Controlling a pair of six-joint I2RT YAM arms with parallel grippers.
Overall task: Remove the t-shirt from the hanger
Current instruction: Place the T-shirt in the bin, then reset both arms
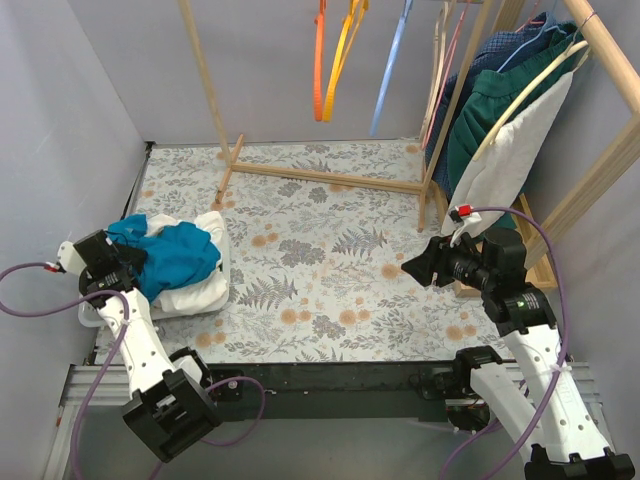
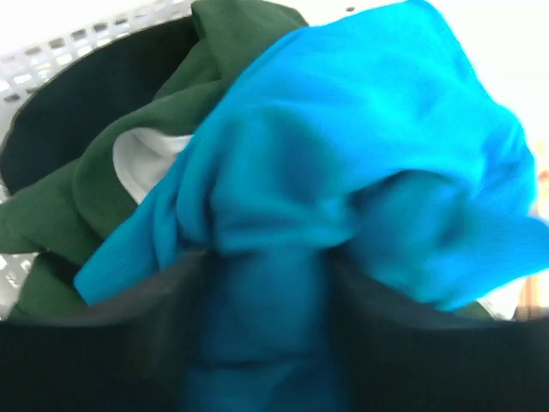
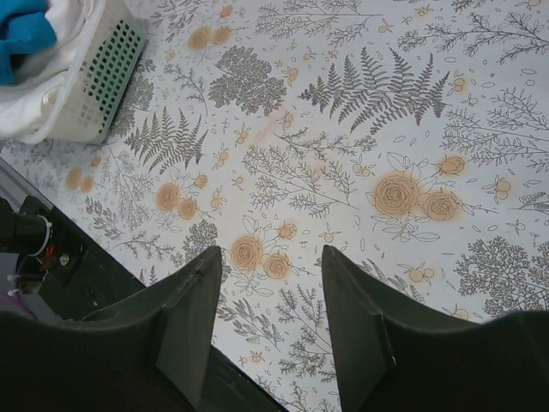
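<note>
While the blue t-shirt [image 1: 178, 255] lies crumpled on top of the white basket [image 1: 205, 295] at the left side of the table, over a dark green garment [image 2: 129, 172], the left gripper [image 2: 268, 266] is seen right at it. Its dark fingers are set apart with blue cloth bunched between them, and whether that cloth is pinched or merely lying there cannot be told. The right gripper [image 3: 270, 275] is held above the flowered tablecloth [image 3: 386, 112], jaws spread, nothing between them. A white garment [image 1: 515, 150] is hung on the wooden rack behind the right arm
</note>
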